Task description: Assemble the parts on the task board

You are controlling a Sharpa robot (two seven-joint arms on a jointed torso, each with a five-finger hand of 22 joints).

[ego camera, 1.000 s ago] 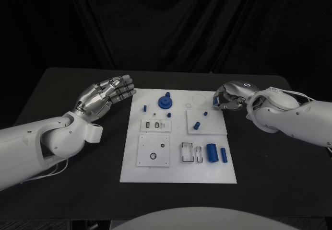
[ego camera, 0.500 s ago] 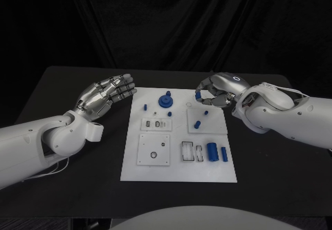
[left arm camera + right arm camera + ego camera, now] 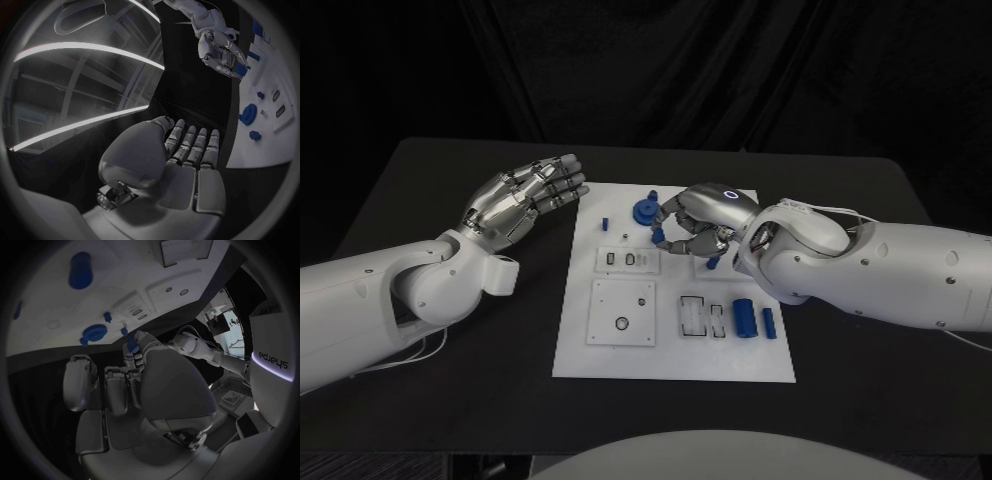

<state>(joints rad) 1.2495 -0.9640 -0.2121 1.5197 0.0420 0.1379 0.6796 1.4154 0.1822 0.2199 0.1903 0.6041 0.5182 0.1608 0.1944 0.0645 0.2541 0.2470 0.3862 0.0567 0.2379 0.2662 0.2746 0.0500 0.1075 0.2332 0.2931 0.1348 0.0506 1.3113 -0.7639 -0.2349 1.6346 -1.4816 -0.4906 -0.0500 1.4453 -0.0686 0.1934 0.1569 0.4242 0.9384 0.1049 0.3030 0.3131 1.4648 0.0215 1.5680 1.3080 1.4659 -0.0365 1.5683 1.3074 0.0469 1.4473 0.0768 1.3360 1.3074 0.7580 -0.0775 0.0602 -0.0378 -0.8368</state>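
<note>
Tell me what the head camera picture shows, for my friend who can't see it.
The right hand reaches over the middle of the white task board with its fingers curled near small blue parts. The left hand hovers open beside the board's left edge, above the black table.

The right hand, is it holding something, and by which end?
It seems so: the right hand pinches a small blue part between its fingertips over the task board; which end is hidden. The left hand holds nothing.
</note>
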